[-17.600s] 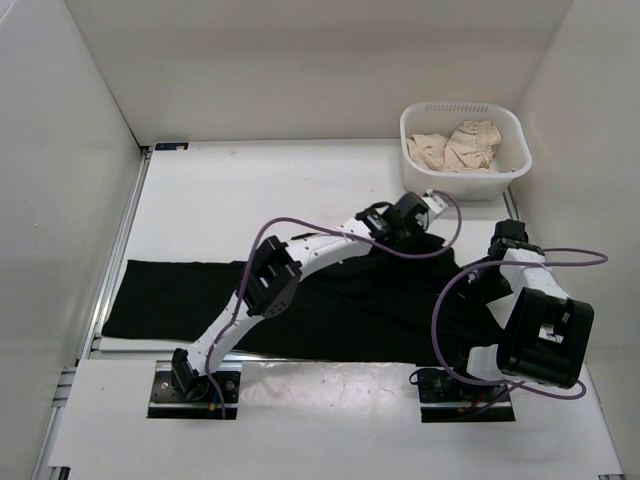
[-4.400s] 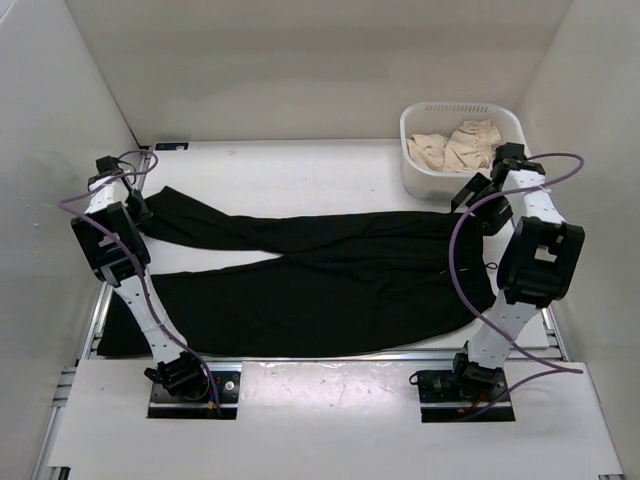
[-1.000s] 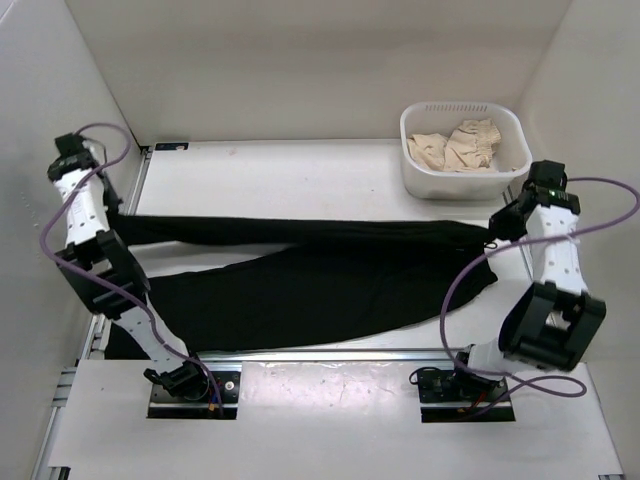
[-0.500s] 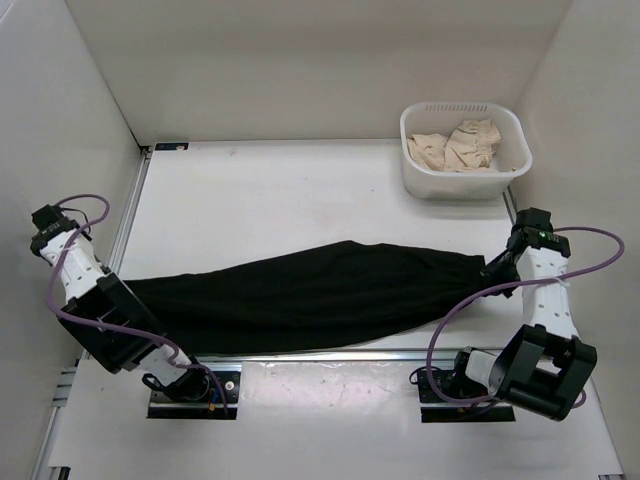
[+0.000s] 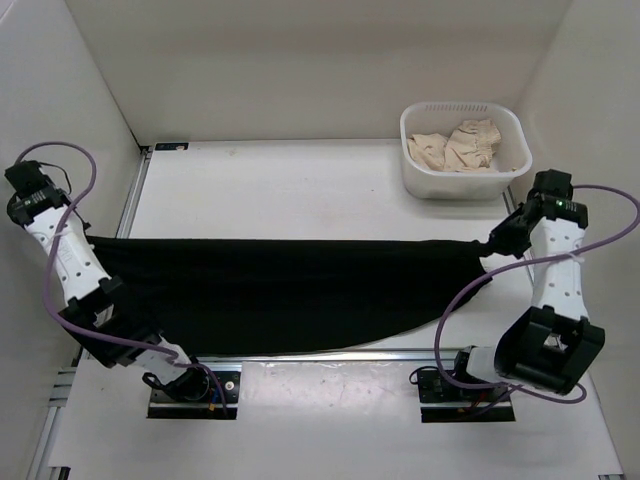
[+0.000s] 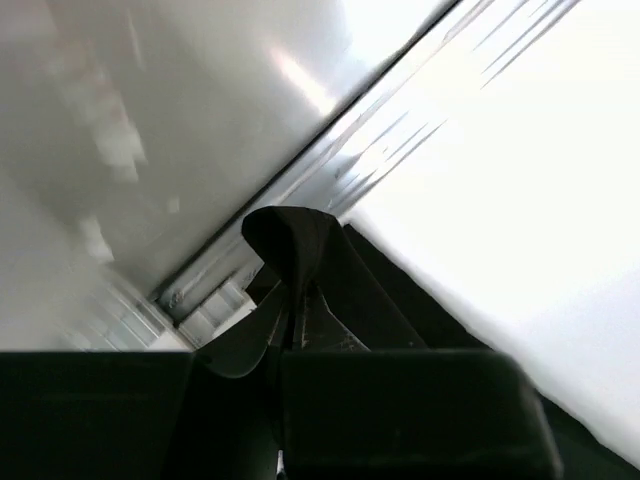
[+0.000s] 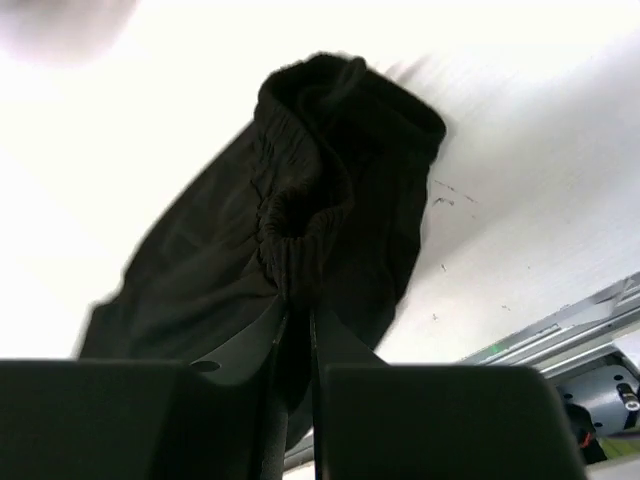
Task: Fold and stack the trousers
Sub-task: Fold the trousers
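Note:
The black trousers [image 5: 290,290] hang stretched left to right between both arms, doubled lengthwise, their lower edge sagging toward the table's near edge. My left gripper [image 5: 92,240] is shut on the leg end at the far left; in the left wrist view a peak of black cloth [image 6: 295,240] stands pinched above the gripper [image 6: 293,310]. My right gripper [image 5: 490,247] is shut on the waist end at the right. The right wrist view has the gathered elastic waistband [image 7: 310,190] clamped in the gripper [image 7: 298,305].
A white basket [image 5: 418,170] holding beige garments [image 5: 460,143] stands at the back right. White walls close in on the left, right and back. A metal rail [image 5: 120,240] runs along the table's left edge, close to the left arm.
Both arms have risen and moved apart, pulling the trousers from a sagging bundle into a taut, flat band. The right grip has closed.

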Robot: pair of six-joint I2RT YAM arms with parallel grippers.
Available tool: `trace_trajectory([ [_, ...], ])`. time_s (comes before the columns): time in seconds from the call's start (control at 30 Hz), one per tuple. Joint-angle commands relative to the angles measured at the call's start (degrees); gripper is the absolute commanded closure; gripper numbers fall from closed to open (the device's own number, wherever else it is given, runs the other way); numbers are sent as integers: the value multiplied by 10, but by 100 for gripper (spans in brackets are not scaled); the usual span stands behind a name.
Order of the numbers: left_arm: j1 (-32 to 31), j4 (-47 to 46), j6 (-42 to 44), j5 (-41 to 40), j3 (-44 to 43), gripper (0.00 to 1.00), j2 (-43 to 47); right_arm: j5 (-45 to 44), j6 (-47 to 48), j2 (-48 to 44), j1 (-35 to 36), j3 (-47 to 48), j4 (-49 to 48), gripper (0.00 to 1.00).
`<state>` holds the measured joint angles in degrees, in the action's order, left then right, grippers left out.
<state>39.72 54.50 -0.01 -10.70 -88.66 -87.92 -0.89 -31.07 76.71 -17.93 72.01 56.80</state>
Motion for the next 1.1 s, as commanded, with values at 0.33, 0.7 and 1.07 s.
trace_trajectory([
  [0.33, 68, -41, 0, -50, 355, 44, 149, -83, 7, -165, -9, -291, 12, 100],
  [0.7, 119, -13, 0, -39, 341, 21, 214, -66, 12, -122, -9, -273, -10, 100],
  [1.07, 135, -117, 0, -9, 342, 15, 62, -66, 23, -106, -9, -256, -16, 100],
])
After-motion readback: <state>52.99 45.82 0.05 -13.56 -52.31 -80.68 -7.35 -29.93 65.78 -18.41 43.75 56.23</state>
